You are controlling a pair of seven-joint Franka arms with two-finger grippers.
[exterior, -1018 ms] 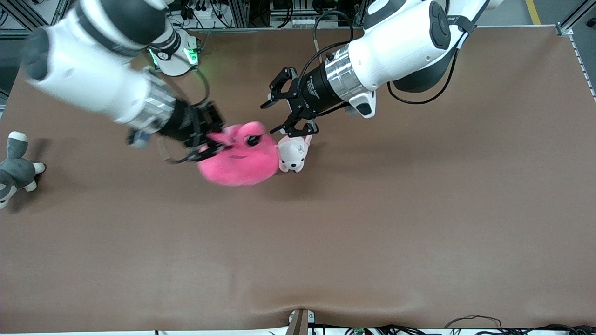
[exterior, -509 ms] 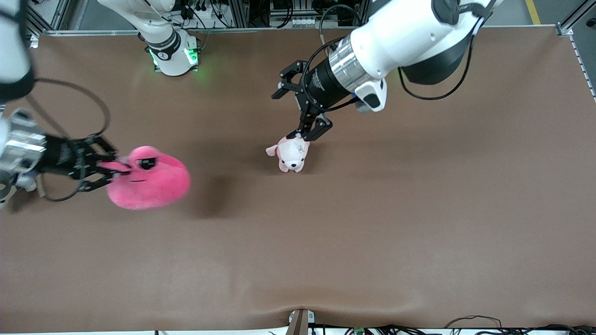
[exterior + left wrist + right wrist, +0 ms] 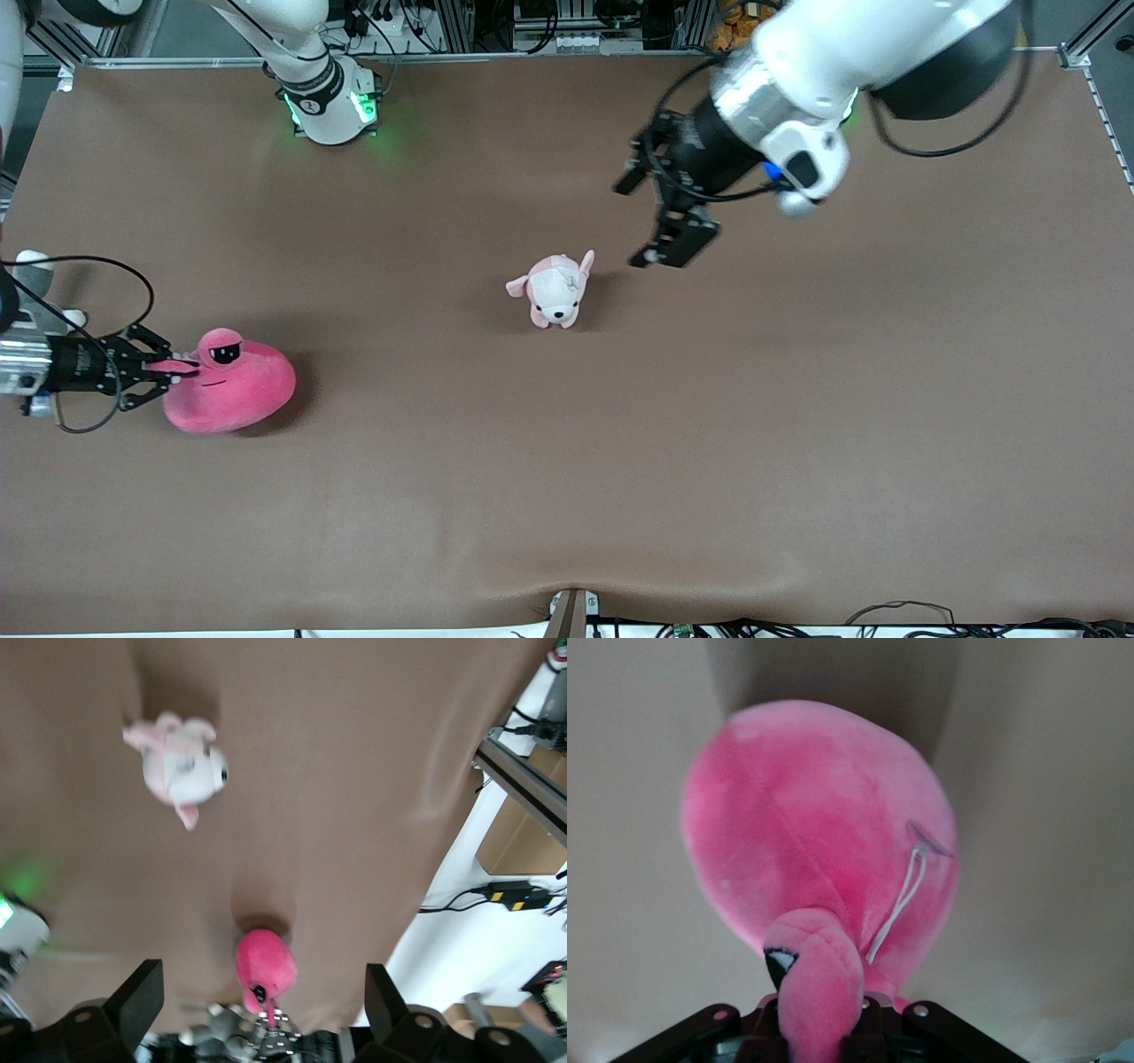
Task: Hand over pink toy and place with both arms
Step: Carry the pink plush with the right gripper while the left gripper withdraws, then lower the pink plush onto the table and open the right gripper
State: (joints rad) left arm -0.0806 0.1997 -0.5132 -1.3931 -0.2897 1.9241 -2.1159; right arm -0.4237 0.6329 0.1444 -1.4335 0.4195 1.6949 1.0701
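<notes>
Two arms (image 3: 850, 53), one pink toy (image 3: 232, 390), one puppy plush (image 3: 554, 292).

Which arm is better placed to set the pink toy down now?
Right. The right claw is shut on the hot-pink round plush toy at the right arm's end of the brown table. The left claw hangs open, holding nothing.

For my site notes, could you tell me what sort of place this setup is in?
Most likely a robotics lab: two white arms at a brown-covered table, aluminium framing and cables along its edges, and plush toys as test objects, like the pink toy.
</notes>
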